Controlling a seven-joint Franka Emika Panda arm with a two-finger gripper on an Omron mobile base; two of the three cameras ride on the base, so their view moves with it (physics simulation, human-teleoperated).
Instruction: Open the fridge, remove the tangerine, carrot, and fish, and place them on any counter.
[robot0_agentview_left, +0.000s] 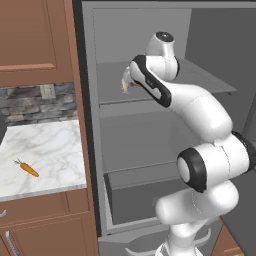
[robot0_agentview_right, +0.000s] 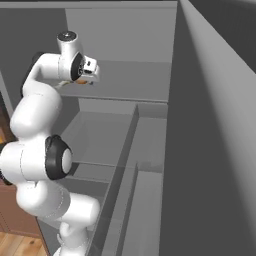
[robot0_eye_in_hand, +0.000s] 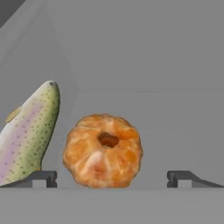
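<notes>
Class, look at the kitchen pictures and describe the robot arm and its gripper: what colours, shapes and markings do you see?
The arm is glossy white, built of thick rounded segments with bulbous elbows. Black bands ring its joints, and a round grey-black cap tops one joint. The gripper has two small dark grey finger tips, flat and wedge-shaped. No cables are visible.

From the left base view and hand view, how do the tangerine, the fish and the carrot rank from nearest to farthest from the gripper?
1. The tangerine: on the fridge shelf, between the open fingertips of the gripper.
2. The fish: on the same shelf, beside the tangerine, by one fingertip; nearly as near.
3. The carrot: clearly farthest, on the counter outside the fridge.
</notes>
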